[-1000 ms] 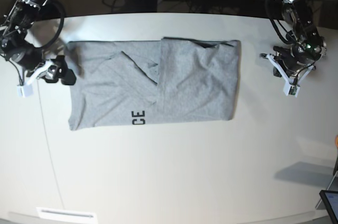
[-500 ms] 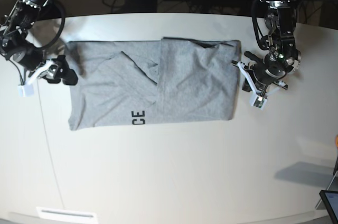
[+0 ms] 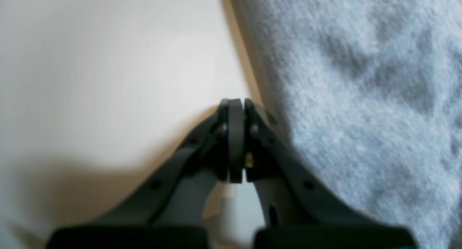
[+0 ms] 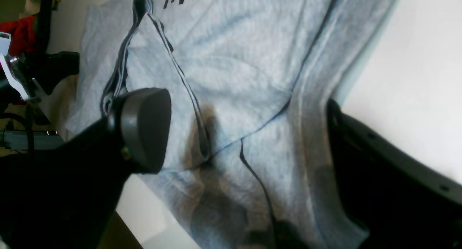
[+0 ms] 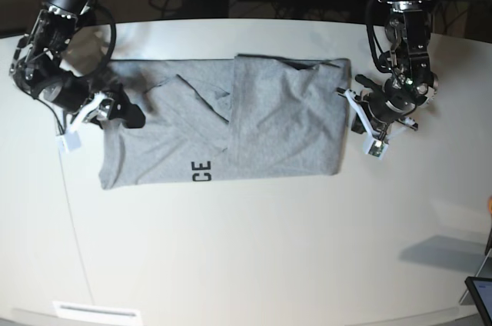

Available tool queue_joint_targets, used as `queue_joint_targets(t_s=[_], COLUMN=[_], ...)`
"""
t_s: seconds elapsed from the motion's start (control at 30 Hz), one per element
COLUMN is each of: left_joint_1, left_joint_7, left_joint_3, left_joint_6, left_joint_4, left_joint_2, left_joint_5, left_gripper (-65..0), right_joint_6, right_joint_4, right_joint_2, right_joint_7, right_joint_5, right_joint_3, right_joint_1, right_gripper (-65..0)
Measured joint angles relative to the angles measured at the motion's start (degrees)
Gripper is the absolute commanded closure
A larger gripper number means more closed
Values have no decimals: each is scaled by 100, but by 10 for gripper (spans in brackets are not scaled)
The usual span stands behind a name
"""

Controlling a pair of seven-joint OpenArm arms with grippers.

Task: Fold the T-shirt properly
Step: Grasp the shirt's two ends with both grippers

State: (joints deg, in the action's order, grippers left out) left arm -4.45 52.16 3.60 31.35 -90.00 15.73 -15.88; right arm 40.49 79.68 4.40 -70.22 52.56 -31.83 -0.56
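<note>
In the left wrist view, the left gripper point(image 3: 235, 108) was closed on nothing, just beside the grey T-shirt point(image 3: 361, 97) edge. In the right wrist view, the right gripper point(image 4: 249, 133) hung open over the T-shirt's end. In the base view, the shirt lay partly folded on the white table point(image 5: 254, 264); gripping an edge for another fold seemed next.

the t-shirt point(image 5: 231, 122) is heather grey and lies flat on the white table, partly folded into a wide rectangle. one side panel is folded over the middle, its edge running straight down the centre. black letters "ce" point(image 5: 201, 171) show near the front edge. soft creases and a diagonal fold mark the left half; the collar end is rumpled.
</note>
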Motion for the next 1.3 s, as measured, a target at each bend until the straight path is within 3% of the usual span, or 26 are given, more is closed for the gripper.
queue_joint_targets(t_s=[0.3,0.43,0.63,0.87,0.9,1.0,1.03,1.1,1.2,1.3], left_joint_1=[33,46,46,31,33,33,33,35,37,39], left_joint_7=[48,70,66,44,44,46,46,48,50,55], left_joint_3=[-46,-59,-61,-35,-35,-37,-39,-57,-66,-66], left_joint_6=[11,11,13,13,13,13,13,13,13,13], left_joint_4=[-11,-11,-11,-11,-11,-11,-11,-11,-11,-11], left_joint_2=[-2,-7,-2,0,0,0,0,0,0,-11], left_joint_5=[2,2,-2,-50,-50,-52,-50,-48,-48,-63], left_gripper=[0,0,0,-47,-47,-47,-47,-47,-47,-47], right_joint_6=[0,-2,-50,-61,-61,-68,-70,-87,-90,-90], right_joint_4=[0,0,-35,-35,-35,-77,-140,-199,-195,-116], right_joint_2=[-105,-85,-98,-81,-81,-81,-81,-81,-74,114], right_joint_7=[24,243,358,326,321,260,262,264,264,262], right_joint_5=[-20,-72,-151,-173,-197,-271,-267,-275,-280,-302], right_joint_3=[0,380,529,522,522,522,522,522,525,623], right_joint_1=[11,9,-39,-39,-39,-42,-37,-42,-39,-48], right_gripper=[-512,-503,-338,-292,-252,-26,0,-20,0,-1])
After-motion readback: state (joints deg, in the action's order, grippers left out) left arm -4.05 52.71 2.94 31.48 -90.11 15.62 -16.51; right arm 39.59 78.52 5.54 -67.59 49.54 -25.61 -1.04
